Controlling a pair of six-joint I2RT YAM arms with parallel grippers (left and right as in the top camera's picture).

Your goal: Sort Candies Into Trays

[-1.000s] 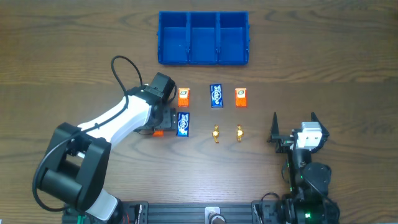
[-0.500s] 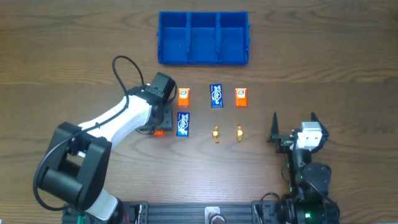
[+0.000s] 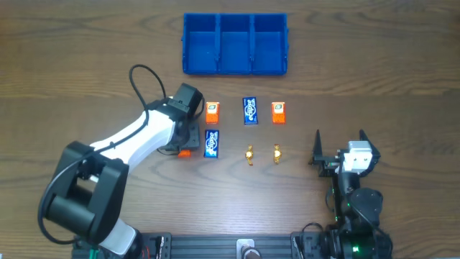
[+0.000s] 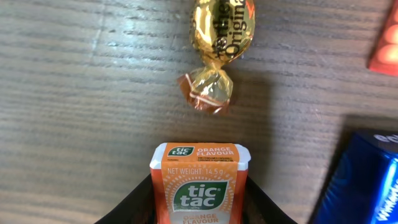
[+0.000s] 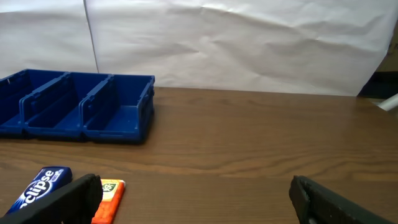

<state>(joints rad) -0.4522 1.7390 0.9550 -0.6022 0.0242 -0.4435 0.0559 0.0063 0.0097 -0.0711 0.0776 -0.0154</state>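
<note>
Left gripper (image 3: 186, 146): left of centre in the top view, fingers clamped on a small orange plastic mint box (image 4: 200, 186), which lies flat on the dark brown wooden table (image 3: 86, 57).

Right gripper (image 3: 339, 142): lower right of the top view, above its arm's base, fingers (image 5: 59, 199) spread wide with nothing between them.

Blue plastic tray with three compartments (image 3: 235, 69): upper centre of the top view, well apart from both grippers.

Loose candies, centre of the top view, in two rows:
- Upper row, left to right: second orange mint box (image 3: 212, 111), blue foil gum pack (image 3: 249, 110), third orange mint box (image 3: 279, 111).
- Lower row, left to right: second blue foil gum pack (image 3: 212, 143) just beside the left gripper, gold foil-wrapped candy with twisted ends (image 3: 249, 154), second gold foil-wrapped candy (image 3: 277, 152).

Left wrist view: one gold-wrapped candy at upper centre of the frame, just beyond the held box and apart from it. A blue pack sits at the lower right edge, an orange corner at the upper right edge.
</note>
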